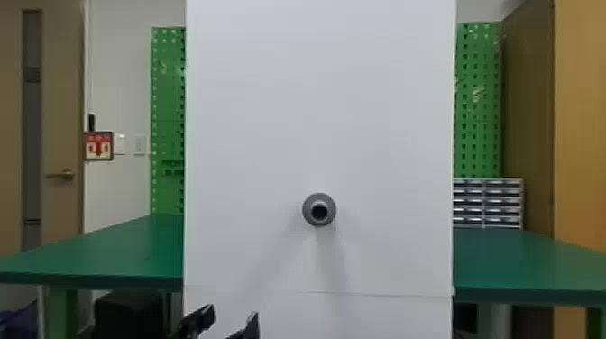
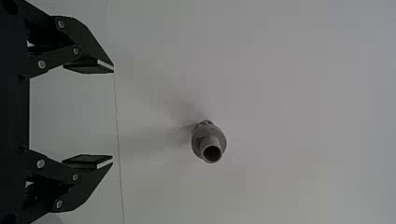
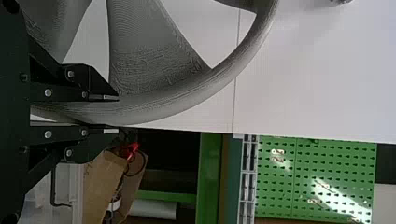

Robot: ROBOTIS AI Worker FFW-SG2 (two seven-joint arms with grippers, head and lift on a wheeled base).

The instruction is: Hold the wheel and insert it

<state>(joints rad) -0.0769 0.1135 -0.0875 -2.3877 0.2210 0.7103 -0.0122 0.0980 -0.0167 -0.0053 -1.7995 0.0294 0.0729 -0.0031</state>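
Observation:
The left gripper [image 1: 232,321] stands at the bottom edge of the head view, below and left of the grey hollow shaft [image 1: 319,210] that sticks out of the white panel. In the left wrist view the left gripper [image 2: 113,115] is open with nothing between its fingers, and the shaft [image 2: 208,142] lies beyond them. The right wrist view has the right gripper [image 3: 114,115] shut on the rim of the grey spoked wheel [image 3: 187,99]. Part of a grey fitting shows at that view's top edge, apart from the wheel.
A tall white panel [image 1: 319,112] stands in the middle with green tables [image 1: 130,252] at both sides. Green pegboards and a small drawer cabinet [image 1: 488,203] are behind. A cardboard box [image 3: 105,182] is near the panel's edge in the right wrist view.

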